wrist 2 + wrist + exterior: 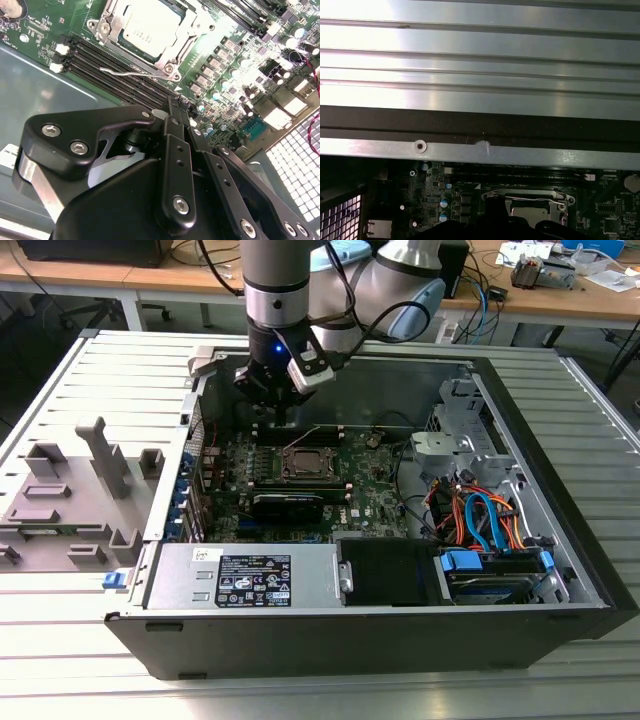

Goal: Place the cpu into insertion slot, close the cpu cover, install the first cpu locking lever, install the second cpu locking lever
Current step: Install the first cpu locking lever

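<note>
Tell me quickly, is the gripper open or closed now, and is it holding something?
Gripper: closed, holding nothing visible, above the motherboard beside the cpu in its socket.

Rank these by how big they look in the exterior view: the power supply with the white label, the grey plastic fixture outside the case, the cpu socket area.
1. Power supply, largest.
2. Grey plastic fixture, close behind; it looks slightly smaller, but I would not press it.
3. Cpu with its cpu cover, clearly smallest. The gripper hangs just above it.
</note>
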Controlling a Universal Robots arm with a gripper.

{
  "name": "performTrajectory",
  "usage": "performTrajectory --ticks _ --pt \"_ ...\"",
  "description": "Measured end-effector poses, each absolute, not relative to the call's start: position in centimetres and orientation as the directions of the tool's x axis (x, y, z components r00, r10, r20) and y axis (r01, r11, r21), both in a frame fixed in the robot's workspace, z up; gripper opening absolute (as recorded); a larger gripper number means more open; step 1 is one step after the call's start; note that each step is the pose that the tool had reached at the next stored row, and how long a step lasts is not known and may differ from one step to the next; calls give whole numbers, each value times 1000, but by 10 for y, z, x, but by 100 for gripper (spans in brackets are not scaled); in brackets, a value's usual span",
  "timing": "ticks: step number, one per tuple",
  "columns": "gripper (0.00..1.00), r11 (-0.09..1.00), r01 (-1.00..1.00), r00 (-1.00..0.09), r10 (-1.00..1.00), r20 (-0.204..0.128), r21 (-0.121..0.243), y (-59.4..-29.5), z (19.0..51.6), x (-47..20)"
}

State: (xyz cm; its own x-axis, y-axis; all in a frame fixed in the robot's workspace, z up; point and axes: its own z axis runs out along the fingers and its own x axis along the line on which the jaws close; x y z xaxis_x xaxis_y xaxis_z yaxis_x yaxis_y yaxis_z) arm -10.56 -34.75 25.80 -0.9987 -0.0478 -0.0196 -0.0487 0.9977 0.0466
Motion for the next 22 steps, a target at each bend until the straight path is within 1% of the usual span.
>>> performTrajectory --ticks 22 --pt "11 998 -49 -999 -48 -19 47 -347 256 -100"
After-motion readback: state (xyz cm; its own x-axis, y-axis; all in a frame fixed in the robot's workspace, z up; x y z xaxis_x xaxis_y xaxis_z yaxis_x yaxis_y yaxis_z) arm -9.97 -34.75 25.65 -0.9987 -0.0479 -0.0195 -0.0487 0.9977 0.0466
